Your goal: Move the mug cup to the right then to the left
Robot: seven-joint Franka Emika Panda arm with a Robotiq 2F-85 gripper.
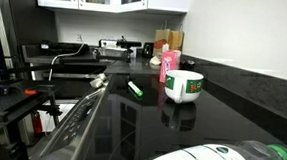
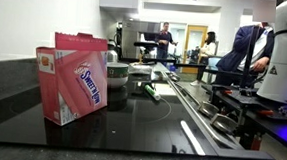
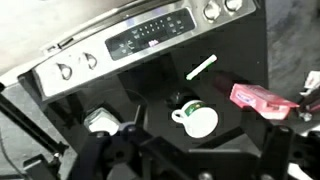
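The mug cup (image 1: 184,86) is squat and white with a green band, and stands upright on the black countertop (image 1: 222,110). In the wrist view the mug cup (image 3: 195,119) lies just beyond my gripper (image 3: 195,160), with its handle pointing left. The dark fingers sit wide apart at the bottom edge, open and empty, well above the counter. In an exterior view the mug cup (image 2: 118,70) is partly hidden behind the pink container.
A pink container (image 1: 169,66) stands right behind the mug and also shows in the other views (image 2: 76,76) (image 3: 262,99). A green marker (image 1: 135,89) (image 3: 201,68) lies on the glass cooktop. The stove's control panel (image 3: 140,40) borders it. People stand far back (image 2: 164,39).
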